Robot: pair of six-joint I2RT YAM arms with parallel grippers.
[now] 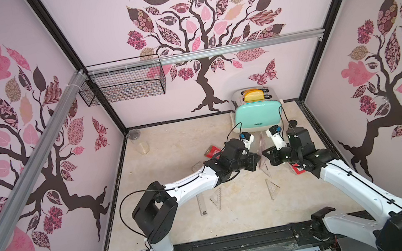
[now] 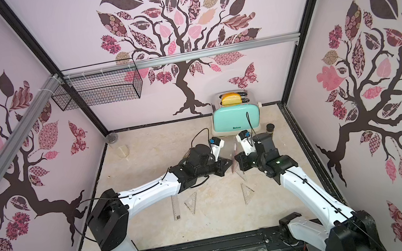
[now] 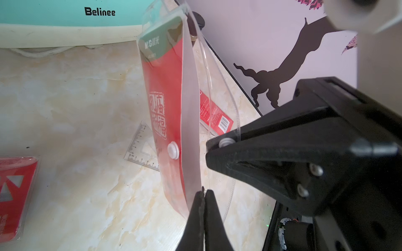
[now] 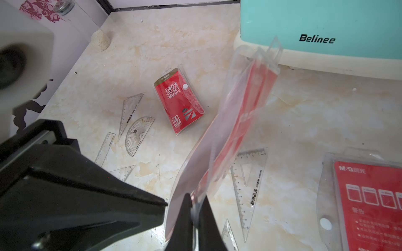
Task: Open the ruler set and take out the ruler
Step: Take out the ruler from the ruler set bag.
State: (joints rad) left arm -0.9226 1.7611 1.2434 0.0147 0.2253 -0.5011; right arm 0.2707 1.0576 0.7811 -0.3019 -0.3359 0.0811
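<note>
Red-carded ruler set hangs above the bench, before the toaster. The left end effector pinches one edge and the right end effector pinches its clear snap flap. Peel the flap wider while the other grip holds firm. There are three pouches in all. Lying loose are one straight ruler, one protractor and at least four set squares.

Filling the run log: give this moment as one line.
ruler set: held aloft, snap undone | left gripper: shut on its edge | right gripper: shut on its flap

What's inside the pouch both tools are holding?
In the pouch, a red card, its white back showing at the open side. The card hides whether a ruler is inside.
</note>
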